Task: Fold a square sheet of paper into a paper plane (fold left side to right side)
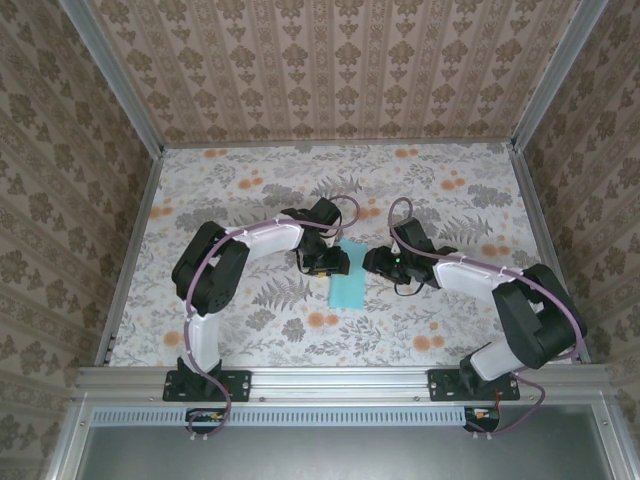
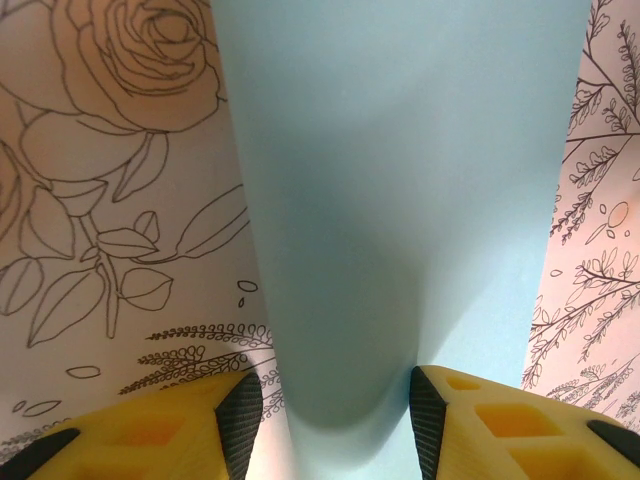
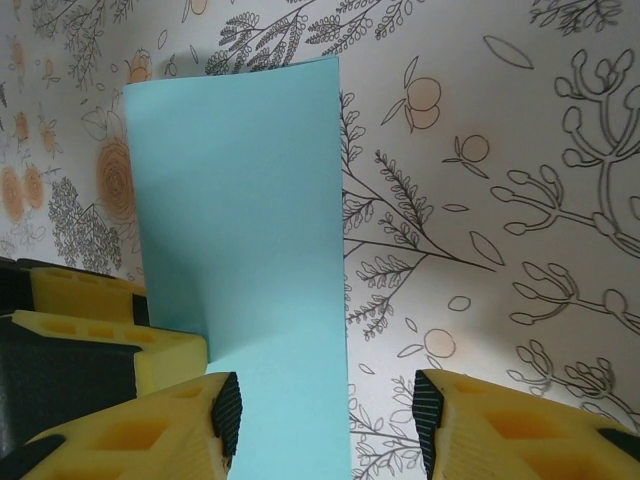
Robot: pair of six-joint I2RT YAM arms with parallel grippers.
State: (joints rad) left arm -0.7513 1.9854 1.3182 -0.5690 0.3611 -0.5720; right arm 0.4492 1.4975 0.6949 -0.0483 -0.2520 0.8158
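Observation:
The square sheet of paper (image 1: pixel 351 285) lies on the floral table between the two arms as a tall, narrow light-turquoise rectangle. In the left wrist view the paper (image 2: pixel 400 150) bulges up in a rounded hump between the yellow fingers. My left gripper (image 1: pixel 328 262) stands open over it at the paper's far left; the hump touches the right pad (image 2: pixel 428 420). My right gripper (image 1: pixel 376 262) is open too, straddling the straight right edge of the paper (image 3: pixel 240 220), with its left pad (image 3: pixel 226 415) above the sheet and its right pad above the tablecloth.
The floral tablecloth (image 1: pixel 250 190) covers the table, with free room all round the paper. Aluminium rails (image 1: pixel 130 250) and patterned walls bound the sides. In the right wrist view the left gripper's yellow finger (image 3: pixel 100 335) sits close on the left.

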